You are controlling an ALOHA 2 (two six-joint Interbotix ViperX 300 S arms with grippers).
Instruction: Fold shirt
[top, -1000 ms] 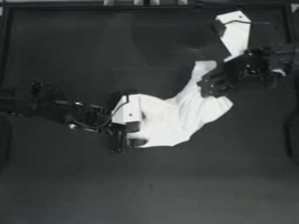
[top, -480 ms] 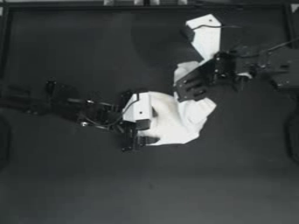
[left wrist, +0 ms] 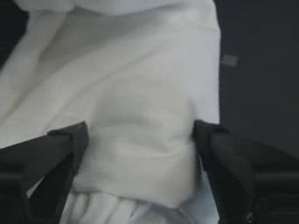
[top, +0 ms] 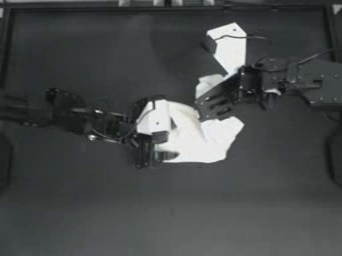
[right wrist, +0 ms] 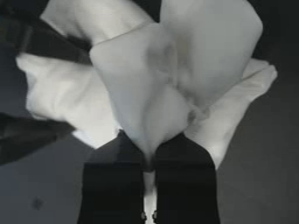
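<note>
Soft, floppy shirt (top: 200, 140), bunched mid-table; right gripper (right wrist: 149, 151) pinching a fold, left gripper (left wrist: 137, 175) straddling cloth (clamped? cannot tell). Best gripped at hems.

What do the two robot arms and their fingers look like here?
Both arms are black and jointed. Each carries a small rigid white rectangular block, and thin cables loop beside the wrists. The left gripper and the right gripper end in two dark, flat fingers; the right ones look broad and blunt.
</note>
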